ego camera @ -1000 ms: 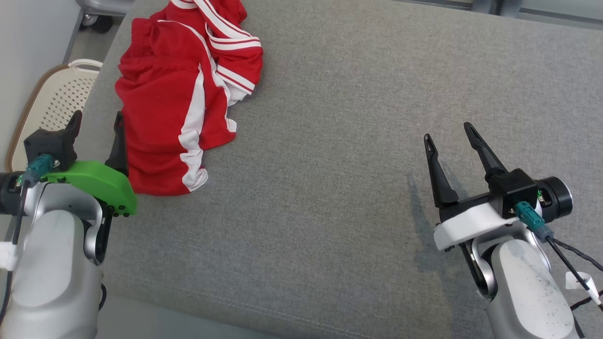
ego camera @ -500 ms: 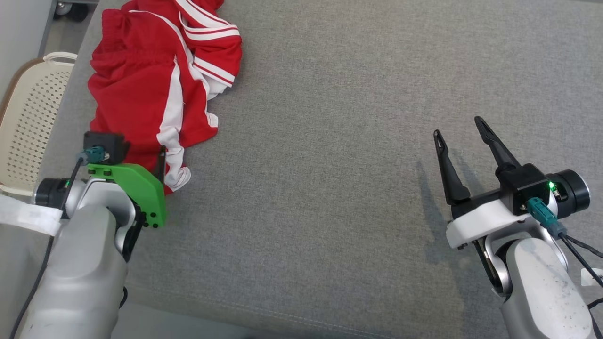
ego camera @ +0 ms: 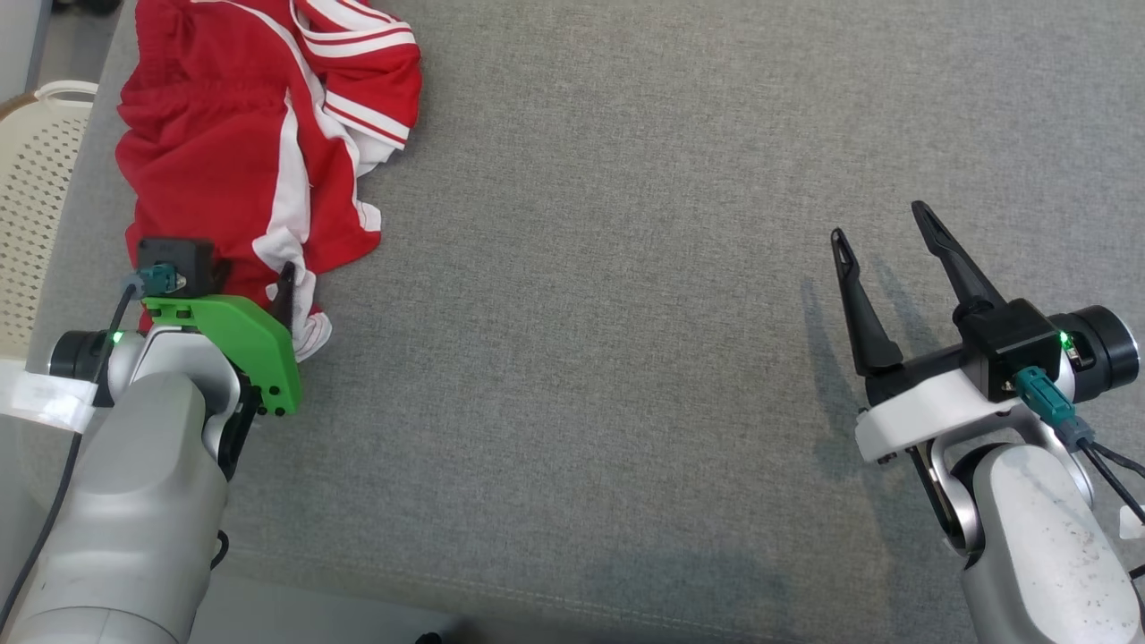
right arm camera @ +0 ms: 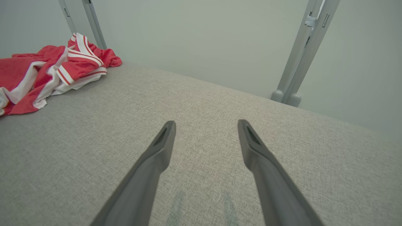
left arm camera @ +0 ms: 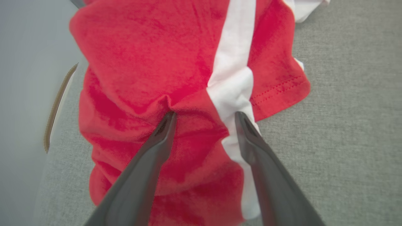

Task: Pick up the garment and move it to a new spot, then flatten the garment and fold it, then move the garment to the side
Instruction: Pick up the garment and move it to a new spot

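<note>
Grey woven cushion (ego camera: 626,268), pale wall (right arm camera: 188,31); left hand (left arm camera: 204,114), right hand (ego camera: 878,221) both spread, empty.

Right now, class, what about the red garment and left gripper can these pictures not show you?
Garment: far end cut off by head view's top edge.
Left gripper: head view, one finger hidden behind its own camera block.
Basket: cut off by head view's left edge.

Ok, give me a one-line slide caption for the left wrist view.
Open left gripper over the crumpled red-and-white garment on the grey surface.
</note>
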### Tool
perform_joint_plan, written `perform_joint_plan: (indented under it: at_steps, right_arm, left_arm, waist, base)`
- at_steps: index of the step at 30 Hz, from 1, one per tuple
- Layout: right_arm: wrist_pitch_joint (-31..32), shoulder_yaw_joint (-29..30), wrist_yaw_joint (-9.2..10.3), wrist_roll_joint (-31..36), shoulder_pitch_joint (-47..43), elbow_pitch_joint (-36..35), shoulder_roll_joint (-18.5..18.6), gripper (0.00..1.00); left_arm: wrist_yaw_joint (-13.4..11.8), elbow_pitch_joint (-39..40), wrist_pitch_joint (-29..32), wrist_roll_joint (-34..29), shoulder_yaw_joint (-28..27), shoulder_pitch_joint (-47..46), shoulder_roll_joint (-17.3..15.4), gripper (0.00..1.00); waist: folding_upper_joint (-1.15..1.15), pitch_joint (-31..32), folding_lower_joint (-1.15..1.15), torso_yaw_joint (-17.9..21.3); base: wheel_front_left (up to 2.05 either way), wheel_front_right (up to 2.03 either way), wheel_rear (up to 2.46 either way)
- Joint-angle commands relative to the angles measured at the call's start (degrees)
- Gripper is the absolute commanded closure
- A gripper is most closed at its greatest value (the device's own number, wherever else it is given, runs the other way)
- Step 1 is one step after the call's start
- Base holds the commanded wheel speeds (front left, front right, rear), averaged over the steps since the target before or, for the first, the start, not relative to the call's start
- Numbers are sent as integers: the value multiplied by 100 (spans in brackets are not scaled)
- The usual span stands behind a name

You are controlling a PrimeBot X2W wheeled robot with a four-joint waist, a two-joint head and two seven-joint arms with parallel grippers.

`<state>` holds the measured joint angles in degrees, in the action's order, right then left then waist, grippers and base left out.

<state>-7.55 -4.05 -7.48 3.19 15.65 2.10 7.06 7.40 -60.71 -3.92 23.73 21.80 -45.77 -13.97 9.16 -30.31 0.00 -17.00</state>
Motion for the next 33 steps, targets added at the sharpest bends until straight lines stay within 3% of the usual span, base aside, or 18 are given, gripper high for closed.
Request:
perform_joint_plan:
  at_steps: [1,2,4,5,6,18,33]
  right_arm:
    - [28,18,-2,29,20,-40,9,0]
    - [20,22,-2,40,21,-50,2,0]
    - [8,31,-2,43,33,-51,1,0]
    - [-4,34,-2,44,44,-41,5,0]
    - [-13,40,-2,46,52,-26,5,0]
    - [-233,147,-2,51,-2,243,-137,0]
    - [-598,235,-2,-114,-183,803,-378,0]
  left_arm:
    - [6,-107,-69,43,-17,-95,-6,6]
    - [7,-182,-102,46,-8,-120,17,38]
    - [7,-307,-174,76,18,-179,47,78]
    - [7,-361,-210,81,34,-207,54,94]
    - [7,-398,-275,93,45,-224,59,100]
    - [7,-586,-844,223,310,-395,-129,100]
    - [-23,-118,-1116,95,527,-800,-804,100]
  waist:
    - [1,-47,0,37]
    - [1,-59,0,45]
    - [1,-80,0,60]
    - [1,-86,0,64]
    - [1,-90,0,66]
    - [1,218,0,-56]
    - [1,1036,0,26]
  base:
    - [0,0,0]
    - [0,0,0]
    - [0,0,0]
    - [0,0,0]
    - [0,0,0]
    - [0,0,0]
    - [0,0,0]
